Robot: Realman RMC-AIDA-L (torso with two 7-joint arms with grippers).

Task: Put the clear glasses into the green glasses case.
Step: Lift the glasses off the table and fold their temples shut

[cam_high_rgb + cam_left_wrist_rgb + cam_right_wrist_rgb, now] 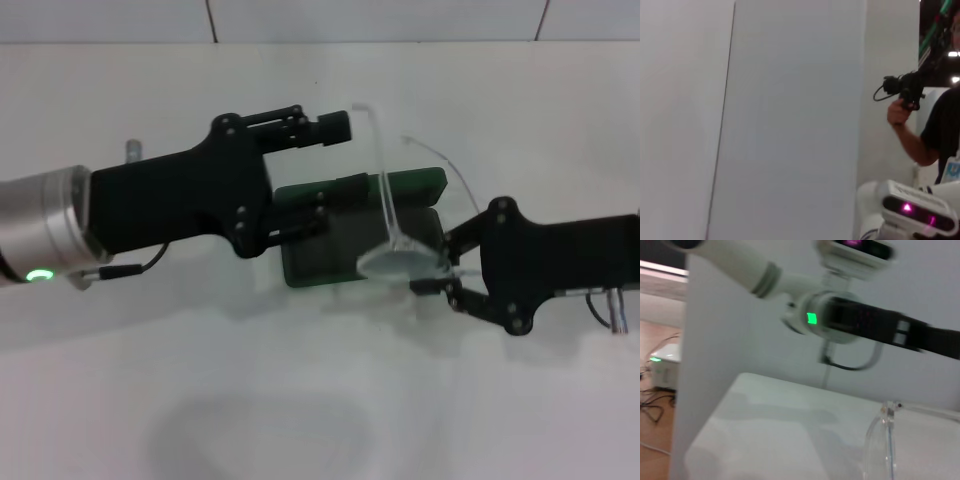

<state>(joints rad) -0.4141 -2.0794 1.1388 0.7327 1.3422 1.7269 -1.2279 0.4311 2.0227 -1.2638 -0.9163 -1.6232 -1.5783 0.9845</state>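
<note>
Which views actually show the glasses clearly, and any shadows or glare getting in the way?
Head view: the clear glasses are faint, readable mainly over the green glasses case, washing out against the white table; soft shadows fall under both arms, no hard glare. Right wrist view: soft overall, one lens is barely visible. Left wrist view: only wall panels and a person, neither glasses nor case.

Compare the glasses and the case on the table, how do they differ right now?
The clear glasses are see-through and colourless; the green glasses case is opaque dark green. The glasses are thin and curved, with arms sticking up; the case is flat and rectangular, lying open. The right hand is at the glasses; the left hand is high above the case. Only the case sits on the white table; the glasses are held up off it.
</note>
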